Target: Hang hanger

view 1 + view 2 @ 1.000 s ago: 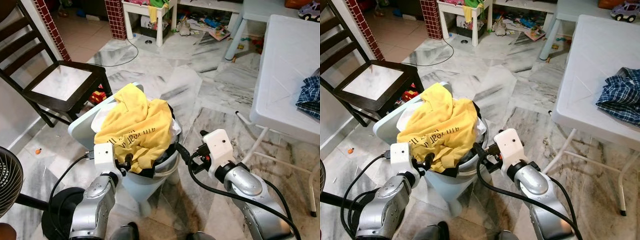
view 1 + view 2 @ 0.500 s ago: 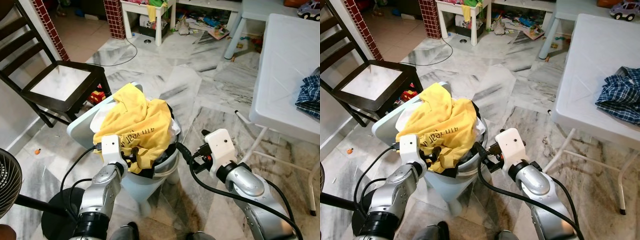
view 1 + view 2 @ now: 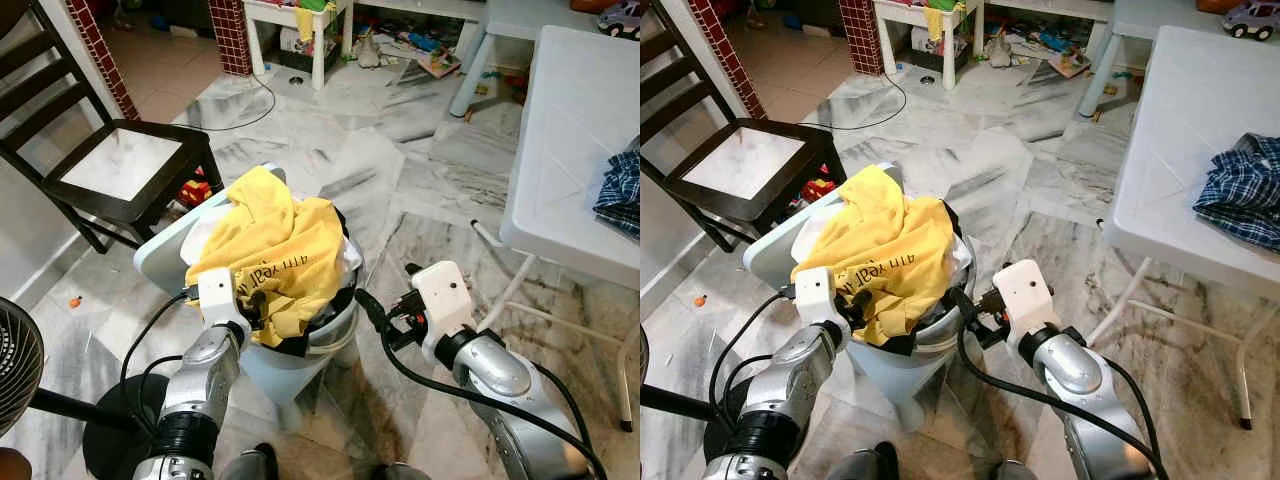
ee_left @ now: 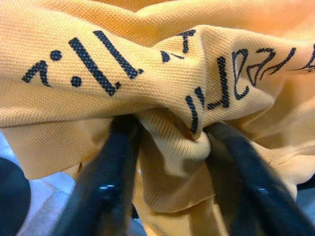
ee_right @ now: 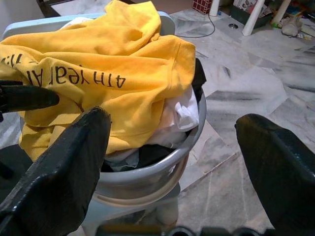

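A yellow shirt (image 3: pixel 272 235) with black lettering lies heaped on top of a pale grey laundry basket (image 3: pixel 940 335) right in front of me. My left gripper (image 3: pixel 250 303) is at the shirt's near edge. In the left wrist view its two black fingers (image 4: pixel 114 164) are shut on a bunched fold of the yellow fabric (image 4: pixel 167 147). My right gripper (image 3: pixel 388 292) hovers just right of the basket rim, open, with nothing between its fingers (image 5: pixel 74 162). White and dark clothes (image 5: pixel 179 115) lie under the shirt.
A dark wooden chair (image 3: pixel 120 165) stands to the far left. A white folding table (image 3: pixel 575 130) with a plaid cloth (image 3: pixel 1245 190) stands on the right. A black fan (image 3: pixel 15 365) is at my lower left. Toys and furniture legs clutter the far marble floor.
My left gripper moved down a little at the shirt's near edge and now pinches a fold of it. The right arm has hardly moved.
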`<state>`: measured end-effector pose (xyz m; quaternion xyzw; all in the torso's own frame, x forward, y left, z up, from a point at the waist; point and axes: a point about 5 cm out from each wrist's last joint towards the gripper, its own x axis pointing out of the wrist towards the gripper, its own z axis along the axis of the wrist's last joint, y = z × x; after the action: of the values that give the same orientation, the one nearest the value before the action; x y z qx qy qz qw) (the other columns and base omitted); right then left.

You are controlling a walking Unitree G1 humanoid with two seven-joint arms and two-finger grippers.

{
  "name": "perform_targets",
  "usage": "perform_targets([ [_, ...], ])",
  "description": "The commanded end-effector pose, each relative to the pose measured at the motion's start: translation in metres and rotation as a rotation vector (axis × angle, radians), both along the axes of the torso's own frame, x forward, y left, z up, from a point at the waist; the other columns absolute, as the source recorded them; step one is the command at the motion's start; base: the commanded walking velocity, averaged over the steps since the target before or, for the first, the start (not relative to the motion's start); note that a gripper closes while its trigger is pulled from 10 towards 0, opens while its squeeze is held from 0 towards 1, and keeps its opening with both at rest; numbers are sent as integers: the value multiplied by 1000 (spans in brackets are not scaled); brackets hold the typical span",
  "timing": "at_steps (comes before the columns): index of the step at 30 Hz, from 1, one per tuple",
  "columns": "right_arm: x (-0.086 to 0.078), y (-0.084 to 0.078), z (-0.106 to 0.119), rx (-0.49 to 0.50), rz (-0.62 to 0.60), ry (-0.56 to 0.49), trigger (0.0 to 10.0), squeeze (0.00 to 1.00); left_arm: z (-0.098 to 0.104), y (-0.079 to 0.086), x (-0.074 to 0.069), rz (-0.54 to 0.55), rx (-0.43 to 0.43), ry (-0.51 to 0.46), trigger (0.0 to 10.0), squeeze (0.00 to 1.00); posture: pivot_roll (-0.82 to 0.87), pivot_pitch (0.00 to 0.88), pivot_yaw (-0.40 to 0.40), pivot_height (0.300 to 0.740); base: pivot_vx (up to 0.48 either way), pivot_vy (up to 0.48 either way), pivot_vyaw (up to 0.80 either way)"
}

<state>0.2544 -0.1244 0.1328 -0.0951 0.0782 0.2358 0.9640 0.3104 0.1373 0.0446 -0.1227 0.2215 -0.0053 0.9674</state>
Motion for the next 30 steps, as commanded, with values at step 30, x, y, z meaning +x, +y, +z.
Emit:
perform_targets([
  [30, 14, 11, 2, 28, 15, -29, 10000, 0, 110, -50, 26, -271, -91, -338, 0, 0, -79, 101, 37, 740, 0, 0, 0],
])
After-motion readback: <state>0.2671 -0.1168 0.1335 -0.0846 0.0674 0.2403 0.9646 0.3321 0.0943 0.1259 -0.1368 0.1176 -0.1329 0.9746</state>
